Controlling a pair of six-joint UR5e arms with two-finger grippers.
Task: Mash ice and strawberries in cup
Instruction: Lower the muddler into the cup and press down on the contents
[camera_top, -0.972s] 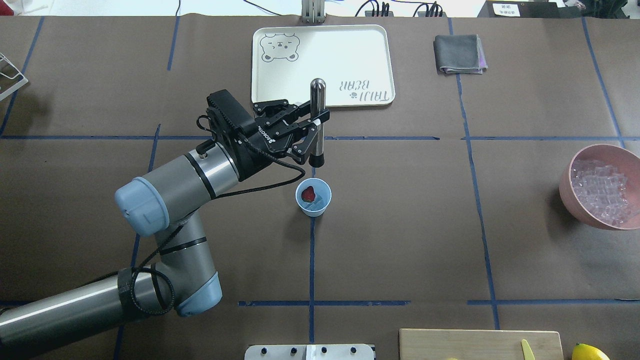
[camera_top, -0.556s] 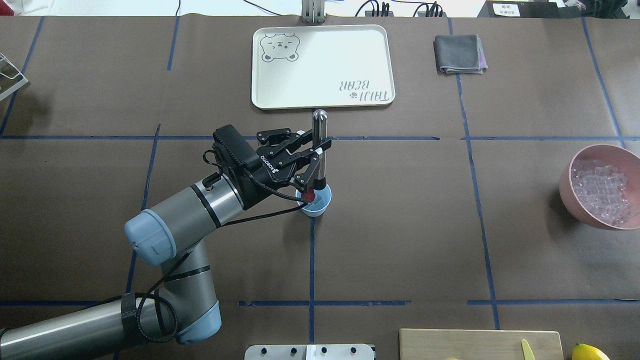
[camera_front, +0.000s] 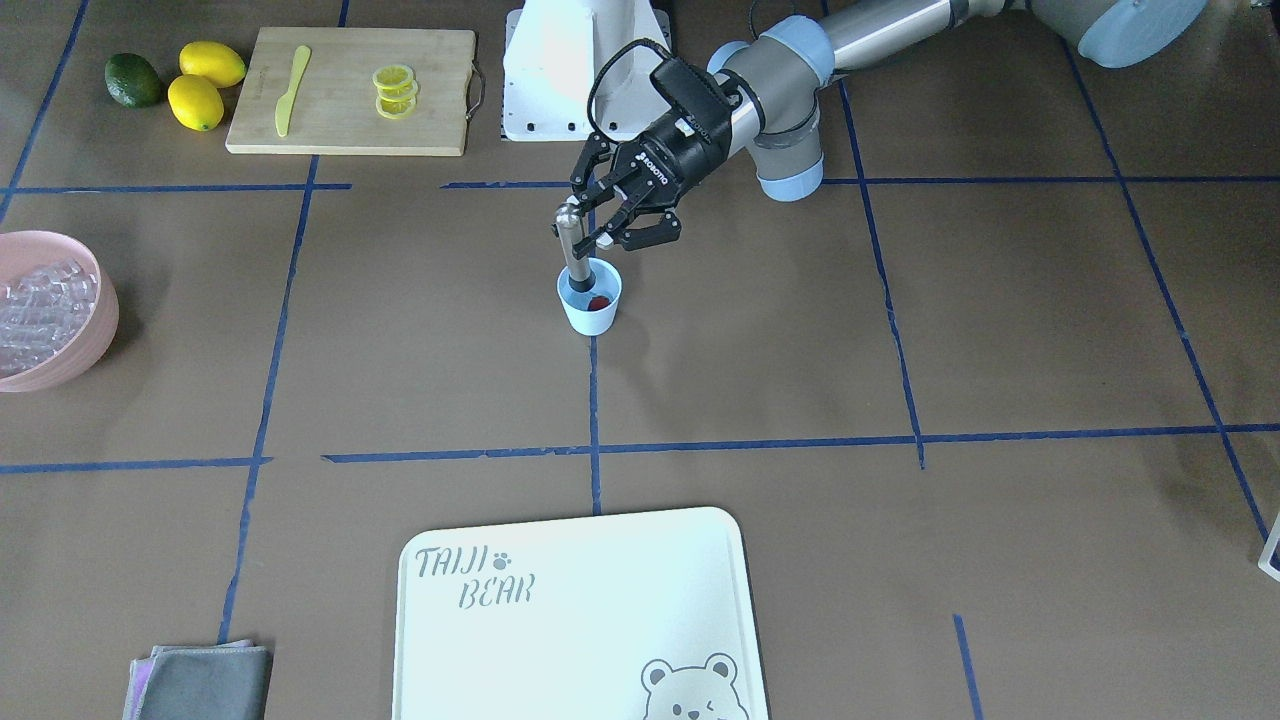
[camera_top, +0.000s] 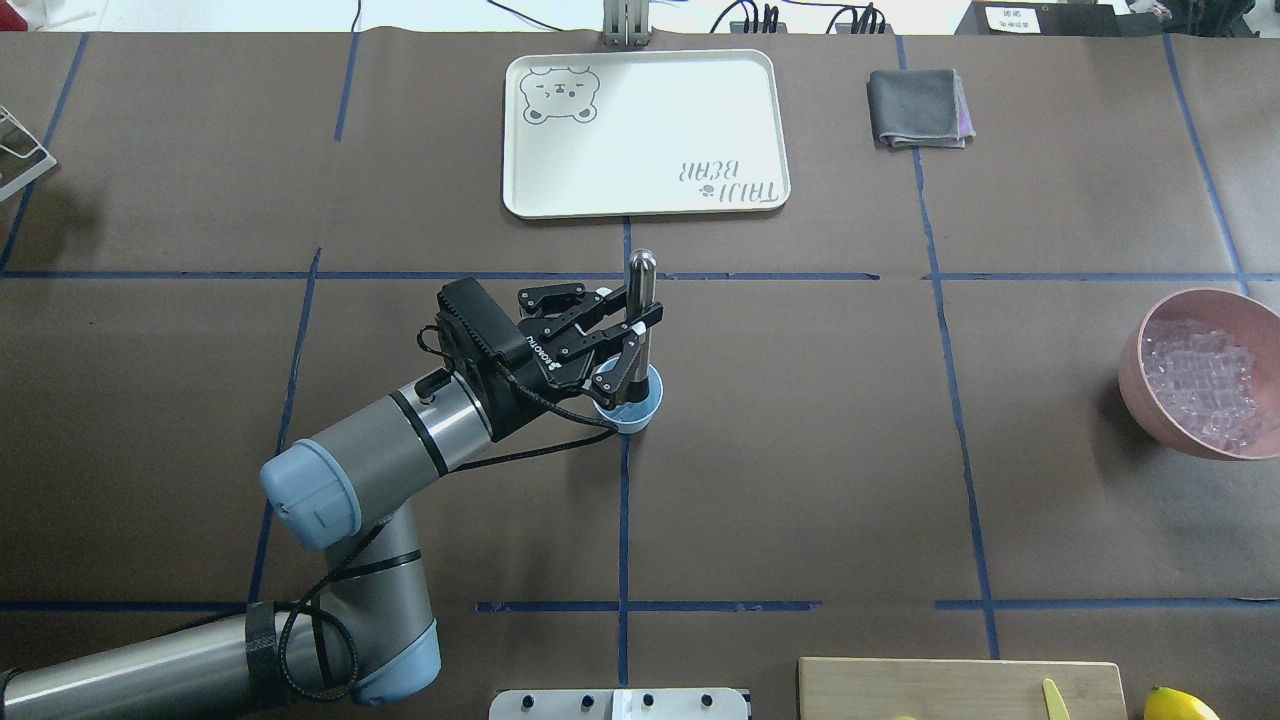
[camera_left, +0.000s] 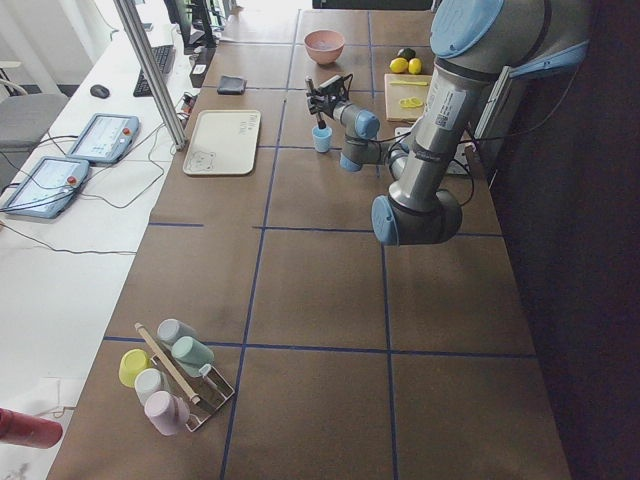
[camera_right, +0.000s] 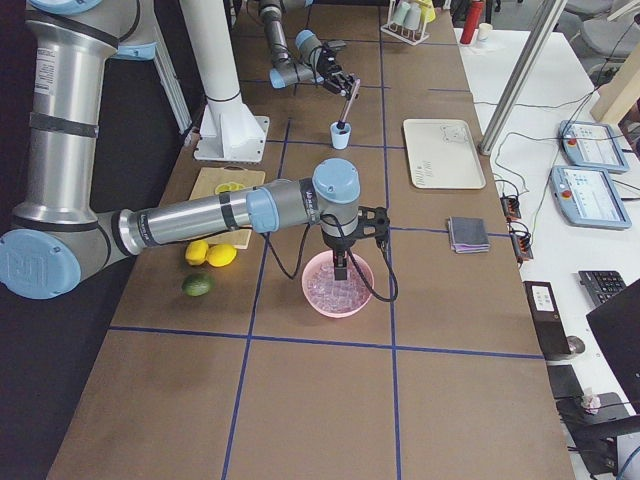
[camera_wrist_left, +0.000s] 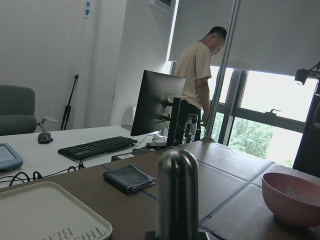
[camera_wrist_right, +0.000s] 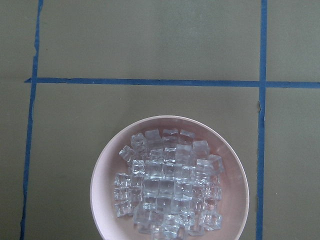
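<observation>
The small white cup (camera_top: 640, 413) (camera_front: 590, 312) stands mid-table on a blue tape line. My left gripper (camera_top: 636, 330) (camera_front: 577, 226) is shut on an upright metal muddler (camera_top: 641, 275) (camera_wrist_left: 177, 192), whose lower end is inside the cup. In the front-facing view the red strawberry (camera_front: 599, 302) lies in the cup beside the muddler's tip; the overhead view hides it. Ice (camera_wrist_right: 167, 182) (camera_top: 1205, 380) fills a pink bowl (camera_top: 1135, 385) at the right edge. Ice inside the cup cannot be made out. My right gripper (camera_right: 341, 268) hangs over that bowl; I cannot tell whether it is open or shut.
A white bear tray (camera_top: 645, 130) and a folded grey cloth (camera_top: 918, 108) lie at the far side. A cutting board (camera_front: 340, 120) with lemon slices and a yellow knife, two lemons (camera_front: 205, 85) and an avocado sit near the base. A person (camera_wrist_left: 197, 85) stands beyond the table.
My left gripper has carried the muddler toward the robot and downward. Its lower end went from hanging above and beyond the cup to inside it, covering the strawberry in the overhead view.
</observation>
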